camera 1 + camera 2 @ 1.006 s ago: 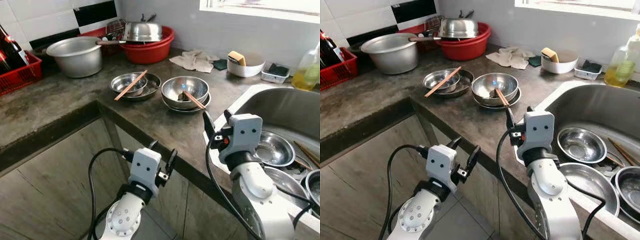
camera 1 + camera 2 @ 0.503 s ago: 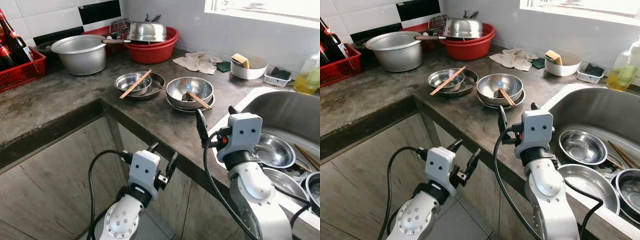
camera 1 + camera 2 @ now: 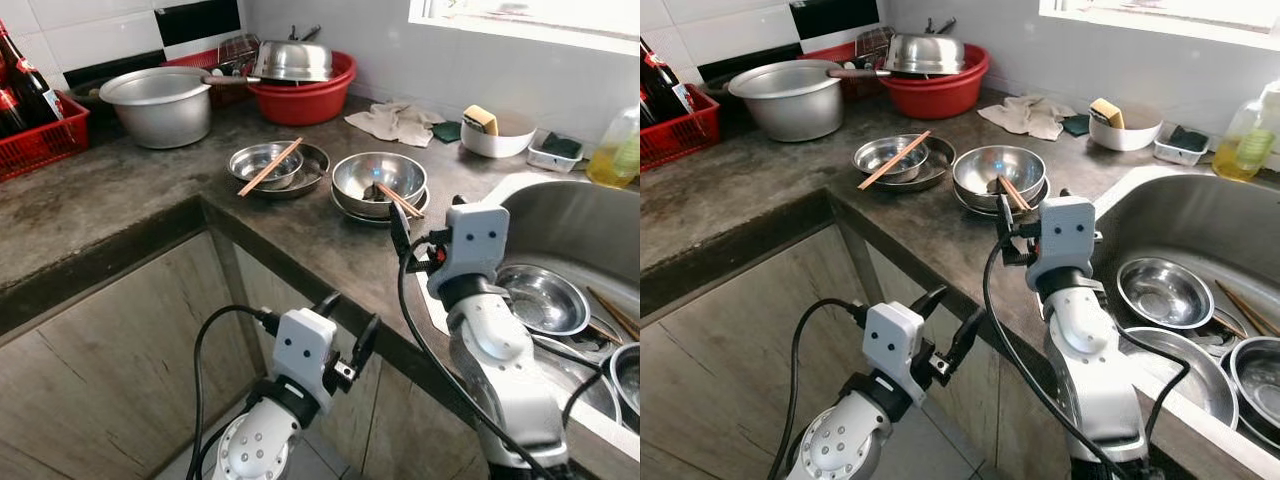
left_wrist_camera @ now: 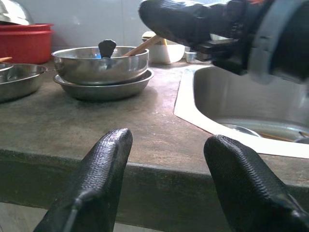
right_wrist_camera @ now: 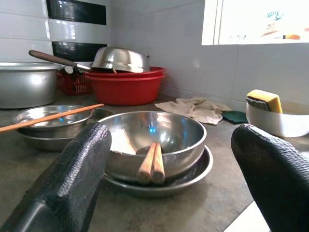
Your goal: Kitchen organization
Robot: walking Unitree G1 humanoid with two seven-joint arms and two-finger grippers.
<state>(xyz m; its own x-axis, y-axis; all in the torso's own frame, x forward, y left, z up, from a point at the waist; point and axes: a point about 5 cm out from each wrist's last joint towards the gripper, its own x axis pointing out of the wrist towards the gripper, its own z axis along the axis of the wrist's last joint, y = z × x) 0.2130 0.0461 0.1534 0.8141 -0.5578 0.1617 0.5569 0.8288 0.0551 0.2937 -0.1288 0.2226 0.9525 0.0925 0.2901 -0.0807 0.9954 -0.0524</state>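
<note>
Steel bowl point(image 3: 379, 178), with a pair of chopsticks point(image 3: 398, 199) leaning inside it and a shallow plate point(image 5: 193, 174) under it, is seen at the centre of the frame on the dark surface point(image 3: 120, 200), just left of the sink point(image 3: 570, 230). The right claw point(image 5: 169, 159) is held level with the bowl, just short of it, its fingers spread wide so that the bowl sits framed between them (a line-up for a grasp, it is judged). The left claw point(image 4: 164, 159) is kept low, in front of the surface edge at lower centre, fingers also well apart and holding nothing, probably parked out of the way. A second bowl point(image 3: 266, 160) with one chopstick point(image 3: 267, 167) across it is placed just left, likely waiting its turn.
</note>
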